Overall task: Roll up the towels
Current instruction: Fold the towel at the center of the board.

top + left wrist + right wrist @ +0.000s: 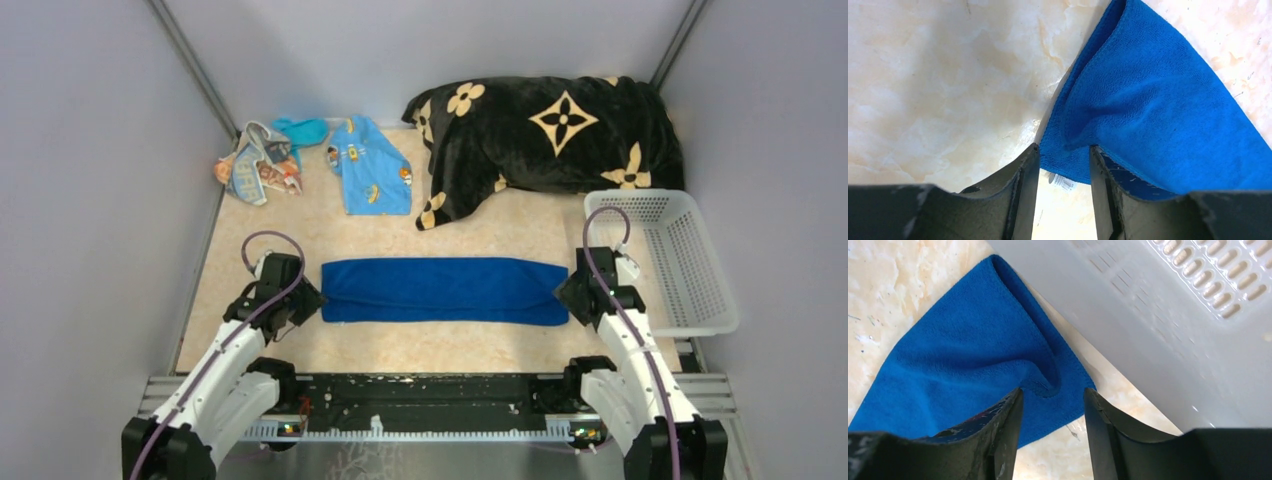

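The white basket is sitting at the right edge of the table, its slotted floor and walls showing. In the right wrist view its pale side is running just beside the right end of the dark blue towel. That towel is lying folded into a long band across the middle of the table, nearer the near edge.

The left gripper is hanging at the towel's left end. Its jaws are standing apart, with a puckered corner of the cloth and a small white label lying in the gap between them. The right gripper is hanging at the right end, with its jaws also apart over a puckered corner and not pinching it.

In the far left corner the striped towel is lying crumpled, the turquoise towel is peeking out behind it, and the light blue printed towel is lying spread just beside them. The black flowered blanket is filling the far right corner, and its near edge is reaching the basket's far rim.
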You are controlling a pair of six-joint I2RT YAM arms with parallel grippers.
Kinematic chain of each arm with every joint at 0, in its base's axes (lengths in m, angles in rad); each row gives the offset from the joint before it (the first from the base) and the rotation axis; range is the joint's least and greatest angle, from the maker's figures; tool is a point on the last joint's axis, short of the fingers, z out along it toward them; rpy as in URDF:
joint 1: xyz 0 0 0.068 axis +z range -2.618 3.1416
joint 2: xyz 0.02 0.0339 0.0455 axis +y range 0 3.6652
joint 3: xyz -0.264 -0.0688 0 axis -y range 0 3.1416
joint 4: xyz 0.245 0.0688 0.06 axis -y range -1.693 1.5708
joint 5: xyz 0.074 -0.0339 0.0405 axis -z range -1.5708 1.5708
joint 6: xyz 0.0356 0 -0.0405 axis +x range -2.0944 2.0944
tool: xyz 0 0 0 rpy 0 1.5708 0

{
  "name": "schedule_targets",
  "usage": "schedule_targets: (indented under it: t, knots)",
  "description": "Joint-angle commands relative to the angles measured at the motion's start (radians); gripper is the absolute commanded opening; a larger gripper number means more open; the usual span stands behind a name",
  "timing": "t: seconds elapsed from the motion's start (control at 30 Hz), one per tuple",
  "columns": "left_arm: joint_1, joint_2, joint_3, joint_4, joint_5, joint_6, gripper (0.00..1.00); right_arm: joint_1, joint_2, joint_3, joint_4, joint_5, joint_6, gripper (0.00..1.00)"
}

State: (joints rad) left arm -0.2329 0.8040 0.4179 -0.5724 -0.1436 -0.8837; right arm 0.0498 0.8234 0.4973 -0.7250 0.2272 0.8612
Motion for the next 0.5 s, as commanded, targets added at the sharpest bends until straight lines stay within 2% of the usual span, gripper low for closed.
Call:
schedule_targets:
  t: [0.0, 0.27, 0.4, 0.47]
  knots:
    - [0.006, -0.054, 0.039, -0.068, -0.045, -0.031, 0.49, -0.009, -0.07, 0.068, -0.082, -0.032, -0.009, 0.53]
    - [0.006, -0.118, 0.147, -0.122, -0.051, 0.028, 0.59, -0.008, -0.163, 0.181, -0.089, -0.178, -0.137, 0.55]
    - [0.006, -0.107, 0.16, 0.032, 0.076, 0.11, 0.6, -0.008, -0.147, 0.147, 0.039, -0.3, -0.235, 0.59]
    - [0.006, -0.037, 0.159, 0.137, 0.154, 0.139, 0.6, -0.008, -0.092, 0.126, 0.12, -0.335, -0.264, 0.59]
